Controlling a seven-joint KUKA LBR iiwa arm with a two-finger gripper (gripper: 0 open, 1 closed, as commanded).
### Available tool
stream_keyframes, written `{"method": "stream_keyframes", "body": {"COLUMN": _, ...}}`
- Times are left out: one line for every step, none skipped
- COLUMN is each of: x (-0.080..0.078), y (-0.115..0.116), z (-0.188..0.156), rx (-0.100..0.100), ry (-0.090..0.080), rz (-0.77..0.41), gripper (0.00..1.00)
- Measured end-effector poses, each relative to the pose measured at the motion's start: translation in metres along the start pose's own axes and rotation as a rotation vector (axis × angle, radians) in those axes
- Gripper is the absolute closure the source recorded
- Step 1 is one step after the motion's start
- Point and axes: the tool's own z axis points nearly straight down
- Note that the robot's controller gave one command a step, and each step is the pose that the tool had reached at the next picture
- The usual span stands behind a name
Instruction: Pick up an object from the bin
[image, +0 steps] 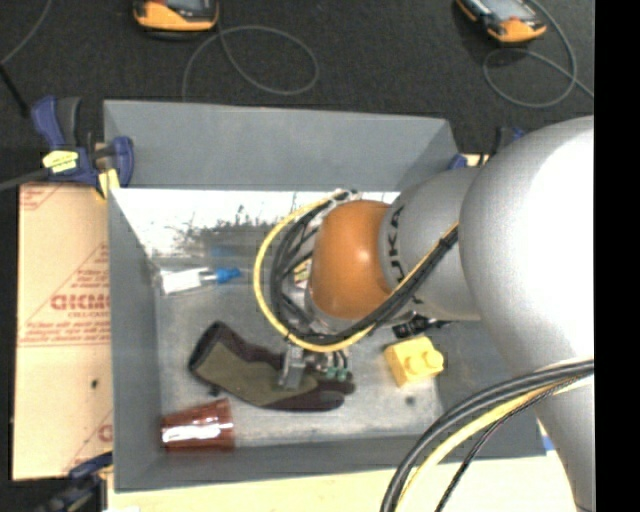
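While the end effector (296, 366) hovers at the olive cloth (235, 365) by the bin's (135, 350) near edge, its grip unreadable, the limp fabric may slip.

olive-brown cloth piece (235, 365): 1; yellow brick (413, 361): 1; red-brown cup (198, 424): 1; white blue-capped tube (200, 279), possibly a marker: 1
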Motion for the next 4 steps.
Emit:
{"method": "stream_keyframes", "body": {"x": 0.0, "y": 0.0, "z": 0.0, "rx": 0.0, "ry": 0.0, "rz": 0.0, "gripper": 1.0}}
{"method": "stream_keyframes", "body": {"x": 0.001, "y": 0.0, "z": -0.005, "rx": 0.001, "ry": 0.003, "rz": -0.001, "gripper": 1.0}}
{"method": "stream_keyframes", "body": {"x": 0.002, "y": -0.001, "z": -0.026, "rx": 0.001, "ry": 0.007, "rz": -0.002, "gripper": 1.0}}
{"method": "stream_keyframes", "body": {"x": 0.0, "y": 0.0, "z": -0.041, "rx": -0.001, "ry": -0.002, "rz": -0.002, "gripper": 1.0}}
